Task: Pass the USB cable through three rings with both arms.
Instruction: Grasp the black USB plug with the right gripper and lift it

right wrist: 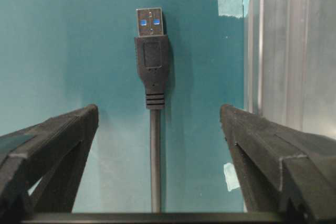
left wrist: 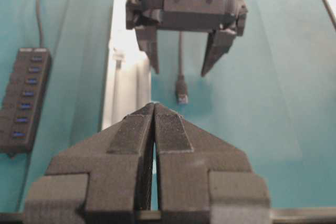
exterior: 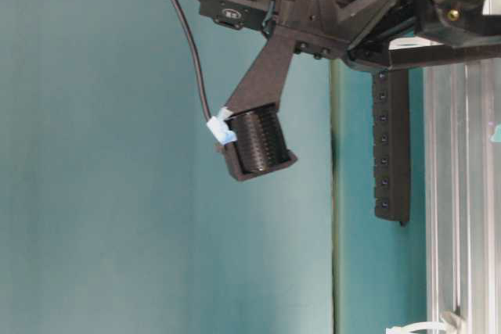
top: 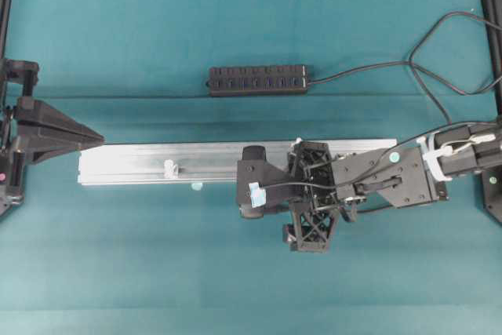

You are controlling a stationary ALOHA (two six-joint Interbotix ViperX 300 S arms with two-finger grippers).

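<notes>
Two fingers of my right gripper [right wrist: 157, 145] stand wide apart, holding nothing, straddling the USB cable [right wrist: 153, 61] lying on the worktop [right wrist: 63, 40] beside the rail [right wrist: 289, 51]. I should centre, descend, pinch behind the plug. My left gripper [left wrist: 154, 129] is closed, empty. Overhead, table-level and left wrist views show a ring [top: 169, 168].

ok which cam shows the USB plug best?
Right wrist: the USB plug lies centred, sharp, between the right gripper's open jaws. Left wrist shows it small and distant. Overhead and table-level views don't show it.
</notes>
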